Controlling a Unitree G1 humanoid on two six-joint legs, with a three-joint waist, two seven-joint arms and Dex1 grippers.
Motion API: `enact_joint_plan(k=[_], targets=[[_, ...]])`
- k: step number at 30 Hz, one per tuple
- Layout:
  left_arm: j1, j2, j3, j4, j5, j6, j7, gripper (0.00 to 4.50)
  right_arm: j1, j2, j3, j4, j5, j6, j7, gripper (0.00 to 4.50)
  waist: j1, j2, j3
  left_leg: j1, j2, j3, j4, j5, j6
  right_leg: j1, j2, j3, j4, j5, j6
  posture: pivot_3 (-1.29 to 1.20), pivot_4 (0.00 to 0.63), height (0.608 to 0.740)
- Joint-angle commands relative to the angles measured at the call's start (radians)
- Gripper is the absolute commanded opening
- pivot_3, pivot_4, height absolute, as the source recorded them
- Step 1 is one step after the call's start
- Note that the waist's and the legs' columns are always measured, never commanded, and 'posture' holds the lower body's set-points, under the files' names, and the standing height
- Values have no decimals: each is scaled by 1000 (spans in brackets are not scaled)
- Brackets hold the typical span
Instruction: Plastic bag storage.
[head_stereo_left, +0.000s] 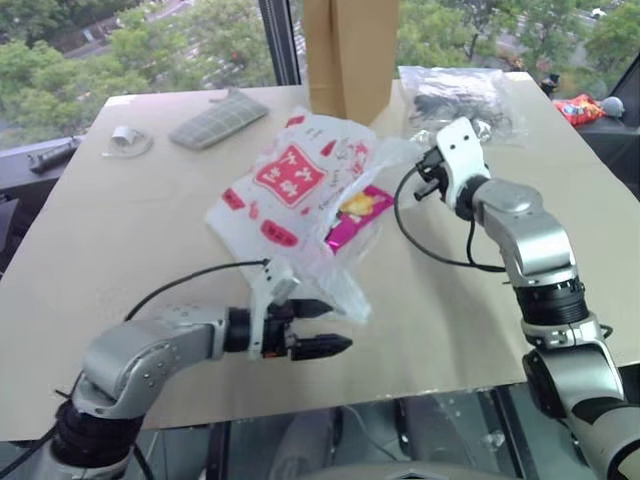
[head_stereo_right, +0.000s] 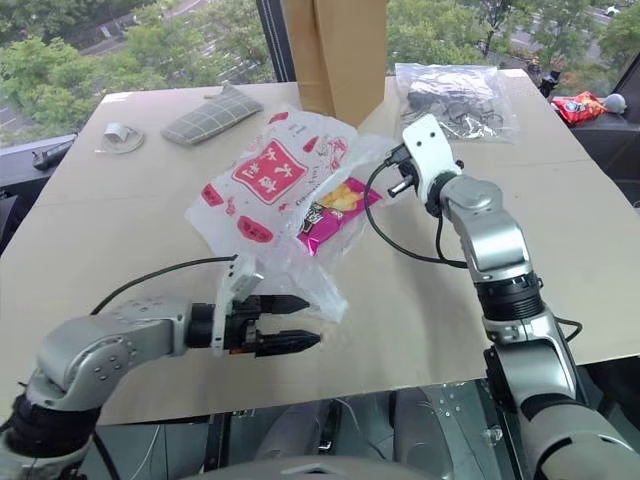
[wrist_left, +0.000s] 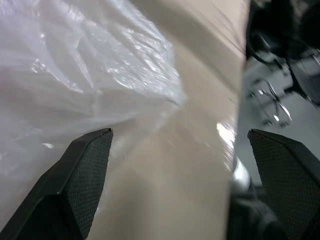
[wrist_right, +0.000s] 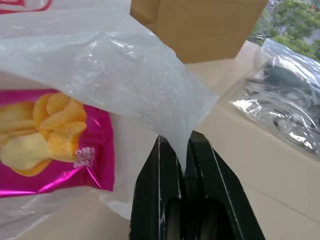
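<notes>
Right gripper (wrist_right: 184, 145) pinches plastic bag (head_stereo_left: 290, 180) corner at 3 o'clock; left gripper (head_stereo_left: 322, 328) wide, apparently empty, at 6.

Snack packet (head_stereo_left: 356, 214) inside plastic bag (head_stereo_left: 290, 185)

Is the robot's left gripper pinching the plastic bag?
No, the left gripper is open beside the plastic bag, with nothing between its fingers.

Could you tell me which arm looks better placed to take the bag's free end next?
Left, probably. The left gripper is open at the near end of the bag, which lies loose there. The right gripper is shut on the bag's far corner, so it's busy.
</notes>
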Motion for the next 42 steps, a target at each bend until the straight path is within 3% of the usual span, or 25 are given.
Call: enact_joint_plan(k=[1, 5, 10, 14, 17, 20, 23, 29, 33, 37, 42], targets=[[-87, -109, -102, 67, 84, -63, 61, 4474, 0, -9, -15, -69, -8, 14, -21, 0, 2, 0, 0, 0, 0, 0, 0, 0, 0, 0, 0, 0, 0, 0, 0, 0, 150, 740], [-182, -230, -166, 171, 156, -120, 86, 4474, 22, -22, -24, -94, -13, 36, -37, 0, 6, 0, 0, -1, -1, 0, 2, 0, 0, 1, 0, 0, 0, 0, 0, 0, 150, 740], [-244, -266, -193, 247, 182, -163, 20, 2177, 43, -36, -56, -118, -6, 58, -57, 0, -2, 0, 0, -1, 0, 0, 2, 0, 0, 0, 0, 0, 0, 0, 0, 0, 150, 740], [-401, -266, 34, 320, -43, -72, -43, 185, -3, -33, -182, -111, 66, 86, -70, 0, 1, 0, 0, -2, 0, -1, 2, 0, 0, 0, 0, -1, 0, 0, 0, 0, 150, 740], [-685, -227, 272, 549, -225, -23, -14, 82, -124, -55, -304, -54, 139, 81, -80, 0, -1, 0, 0, -1, -1, -2, 4, 0, 0, 1, 0, -4, 1, 0, 0, 0, 150, 740], [-949, -188, 374, 832, -155, -162, 56, 82, -298, -89, -355, 4, 168, 33, -95, 0, -3, -2, 7, -4, -1, -3, 5, 0, 0, 0, 0, -4, 1, 0, 0, 0, 150, 740], [-1111, -177, 396, 1018, -76, -286, 81, 82, -443, -126, -362, 76, 173, -2, -96, 0, -6, -1, 7, -5, -1, -2, 4, 1, -1, -2, 0, -4, 0, 1, 0, 0, 150, 740], [-1250, -177, 375, 1175, 22, -389, 15, 82, -563, -216, -329, 131, 164, -24, -63, 0, -4, -2, 5, -5, -1, -2, -6, 1, -1, -1, -2, -7, -14, 1, 0, 0, 150, 740], [-1174, -199, 314, 1075, 67, -370, -18, 82, -451, -258, -321, -57, 193, 89, -51, 0, -5, -2, 5, -16, -1, -3, -6, 1, 0, -13, -3, -9, -13, 1, 0, 0, 150, 740], [-915, -252, 224, 742, 108, -355, 43, 82, -148, -222, -359, -411, 242, 287, -102, 0, -8, -1, 4, -22, -1, -4, -1, 0, 1, -20, -10, -12, -1, 1, 0, 0, 150, 740], [-517, -282, 111, 350, 199, -406, 117, 82, 322, -286, -260, -748, 180, 307, -110, 0, -6, -1, 4, -25, -3, 0, 1, -1, 2, -24, -11, -9, 0, 1, 0, 0, 150, 740]])
